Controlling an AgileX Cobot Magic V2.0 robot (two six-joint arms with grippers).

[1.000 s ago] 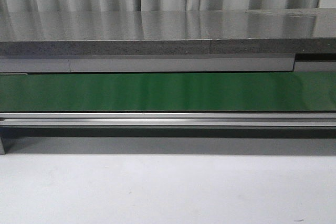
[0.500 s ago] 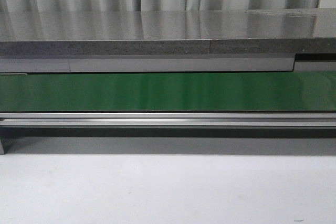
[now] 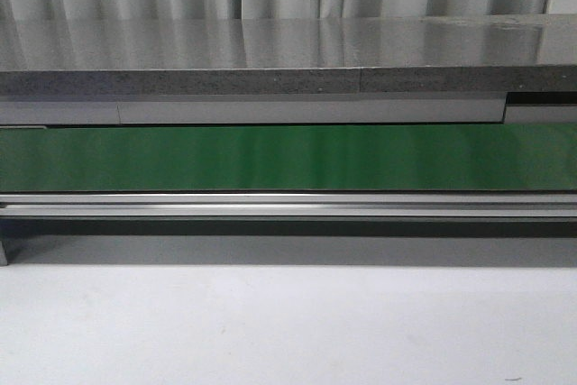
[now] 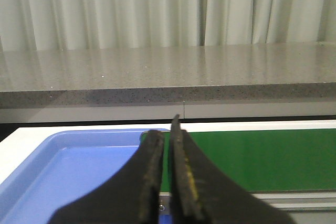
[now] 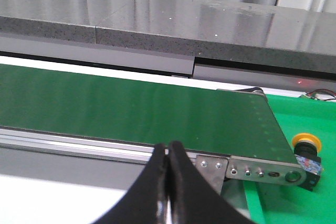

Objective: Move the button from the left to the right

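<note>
Well, from the front nothing has shifted: bare green conveyor belt (image 3: 288,158), no arms. At the left wrist, the left gripper (image 4: 167,182) is clenched empty above the blue tray (image 4: 63,171). At the right wrist, the right gripper (image 5: 168,182) is pinched empty; the button (image 5: 306,153) sits just past the belt's end, probably already delivered.

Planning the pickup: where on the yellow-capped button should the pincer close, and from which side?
Grip the button's black boxy body just under the round yellow cap, coming from above. It stands upright beside the conveyor's end bracket, so a sideways approach looks cramped.
</note>
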